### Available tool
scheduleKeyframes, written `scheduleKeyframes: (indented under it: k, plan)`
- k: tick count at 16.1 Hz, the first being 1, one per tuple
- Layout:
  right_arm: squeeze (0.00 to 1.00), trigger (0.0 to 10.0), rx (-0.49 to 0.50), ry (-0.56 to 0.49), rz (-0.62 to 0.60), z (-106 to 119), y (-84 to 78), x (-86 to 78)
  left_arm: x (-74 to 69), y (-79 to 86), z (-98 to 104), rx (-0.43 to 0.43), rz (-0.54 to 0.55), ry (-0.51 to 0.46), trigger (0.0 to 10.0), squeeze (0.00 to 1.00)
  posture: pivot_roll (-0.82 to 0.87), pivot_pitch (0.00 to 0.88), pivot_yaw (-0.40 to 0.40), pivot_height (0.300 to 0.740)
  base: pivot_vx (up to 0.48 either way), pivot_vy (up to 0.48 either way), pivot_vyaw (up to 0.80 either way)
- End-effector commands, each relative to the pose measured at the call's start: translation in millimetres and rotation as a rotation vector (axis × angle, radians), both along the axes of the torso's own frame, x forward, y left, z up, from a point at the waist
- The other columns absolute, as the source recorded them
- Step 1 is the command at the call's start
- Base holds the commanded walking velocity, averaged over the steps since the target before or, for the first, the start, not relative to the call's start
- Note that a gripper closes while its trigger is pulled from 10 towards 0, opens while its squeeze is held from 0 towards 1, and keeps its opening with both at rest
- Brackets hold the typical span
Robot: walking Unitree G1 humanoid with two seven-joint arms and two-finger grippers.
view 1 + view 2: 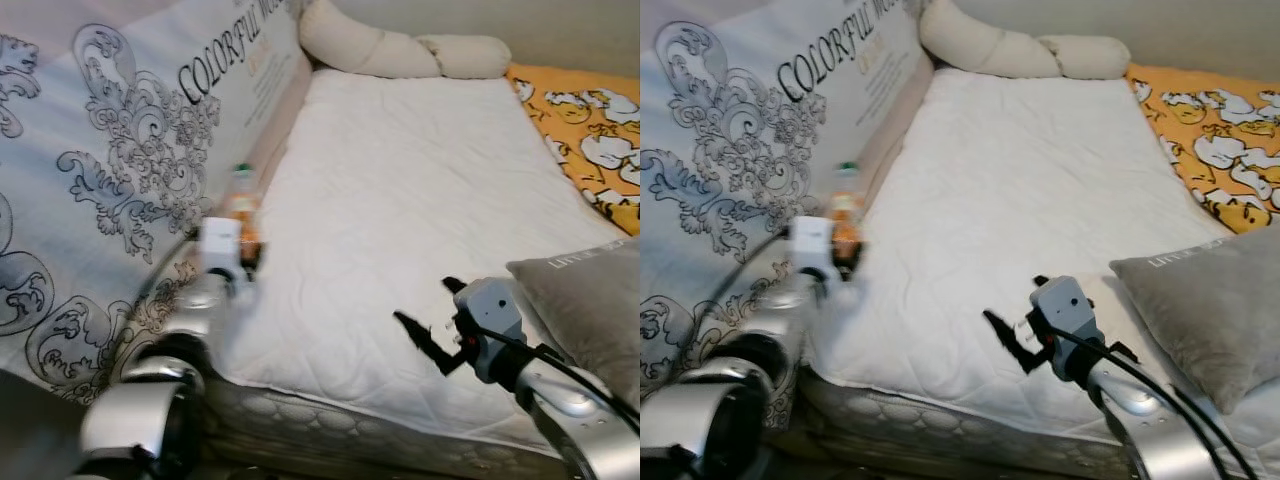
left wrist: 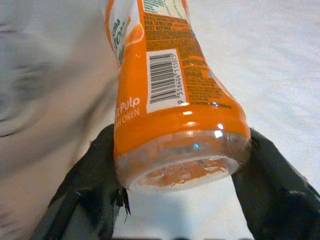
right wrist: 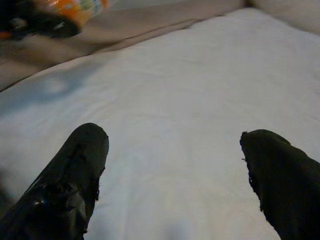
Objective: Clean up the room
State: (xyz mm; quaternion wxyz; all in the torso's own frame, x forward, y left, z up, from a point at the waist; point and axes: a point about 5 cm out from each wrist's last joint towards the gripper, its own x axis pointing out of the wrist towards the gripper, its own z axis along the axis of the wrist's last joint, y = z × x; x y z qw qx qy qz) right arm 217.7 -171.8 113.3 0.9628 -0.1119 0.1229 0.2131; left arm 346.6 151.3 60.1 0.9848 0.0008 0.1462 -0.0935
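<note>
Now: left tool (image 2: 175,175) clamped on orange juice bottle (image 2: 172,95), upright at bed's (image 1: 420,200) left edge beside printed board (image 1: 120,150). Right tool (image 3: 175,175) spread wide over white mattress, near grey pillow (image 1: 590,300).

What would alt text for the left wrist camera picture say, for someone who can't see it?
Two black fingers grip the base of an orange juice bottle with a barcode label. Behind it lies a white quilted mattress.
</note>
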Motion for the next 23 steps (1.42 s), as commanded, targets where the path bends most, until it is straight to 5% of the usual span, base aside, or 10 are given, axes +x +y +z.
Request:
scheduleKeyframes:
  k: [1,4,5,6,11,18,23]
  plan:
    - [0.0,10.0,0.018,-0.029,-0.176,-1,-9.5,1.8,-6.9,-23.4,4,0.002,-0.124,-0.089,0.0,0.0,-0.13,0.0,0.068,0.74,0.0,0.0,0.0]
    - [0.0,10.0,0.08,-0.052,-0.301,-2,-3.5,3.3,-22.8,-36.8,20,-0.003,-0.17,-0.216,2.6,0.0,-0.12,0.0,0.088,0.74,0.0,0.0,0.0]
    - [0.0,10.0,0.124,-0.032,-0.373,-8,-1.1,6.6,-37.3,-33.9,31,0.063,-0.19,-0.287,8.1,0.0,-0.09,0.0,0.072,0.74,0.0,0.0,0.8]
    - [0.0,10.0,0.13,-0.035,-0.383,-10,0.9,8.8,-49.1,-29.1,36,0.089,-0.192,-0.316,10.0,0.0,-0.07,0.0,0.059,0.74,0.0,0.0,0.8]
    - [0.0,10.0,0.062,-0.061,-0.429,-14,4.9,9.5,-75.7,-8.4,41,0.055,-0.116,-0.256,10.0,0.0,-0.08,0.0,0.11,0.74,0.0,0.0,0.8]
    - [0.0,10.0,0.129,-0.12,-0.524,-11,5.9,13.3,-80.3,-3.9,54,0.098,-0.141,-0.253,10.0,0.0,-0.03,0.0,0.114,0.74,0.0,0.0,0.41]
    - [0.0,10.0,0.086,-0.095,-0.479,-17,7.7,25.4,-82.6,24.3,44,0.129,0.034,-0.175,10.0,0.0,0.0,0.0,0.05,0.74,0.0,-0.185,0.0]
